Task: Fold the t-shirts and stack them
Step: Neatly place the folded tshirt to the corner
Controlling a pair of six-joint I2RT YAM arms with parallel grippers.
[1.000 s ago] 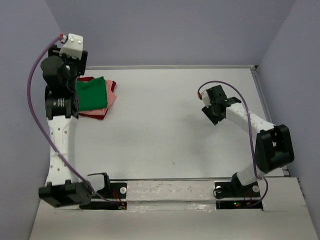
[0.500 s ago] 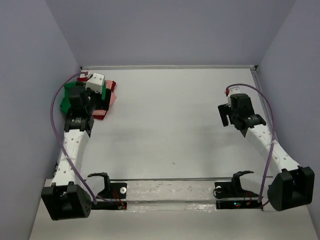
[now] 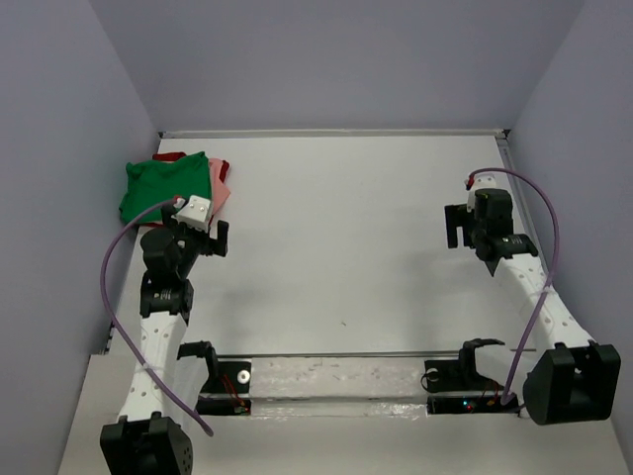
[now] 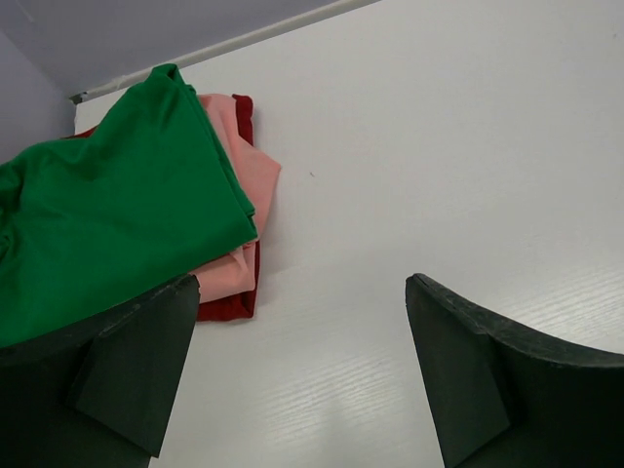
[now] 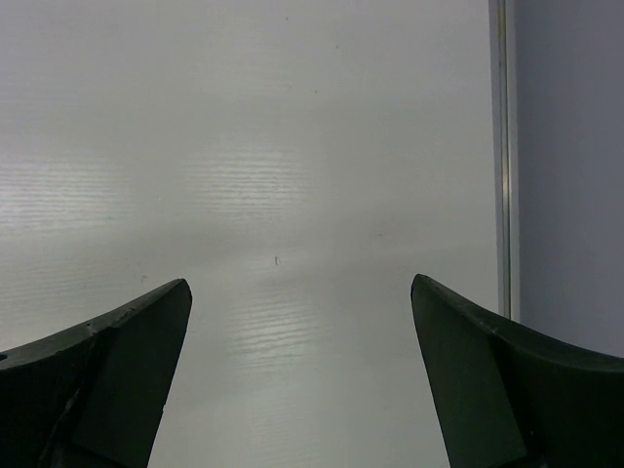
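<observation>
Three folded t-shirts lie stacked at the table's far left corner. The bright green t-shirt [image 3: 163, 186] is on top, the salmon pink t-shirt [image 3: 218, 182] under it and the dark red t-shirt [image 3: 224, 166] at the bottom. In the left wrist view the green one [image 4: 117, 219] covers most of the pink one [image 4: 239, 175] and the dark red one [image 4: 229, 307]. My left gripper [image 3: 210, 237] is open and empty, just in front of the stack; it also shows in its wrist view [image 4: 297, 375]. My right gripper [image 3: 467, 226] is open and empty over bare table at the right, also seen in its wrist view [image 5: 300, 375].
A metal rail [image 5: 503, 156] runs along the table's right edge next to the grey wall [image 5: 570, 166]. The back wall meets the table behind the stack [image 4: 224, 44]. The arm bases sit at the near edge [image 3: 336, 381].
My left gripper has drawn back from over the stack toward me, leaving the green t-shirt on top. My right arm has pulled back toward the right edge.
</observation>
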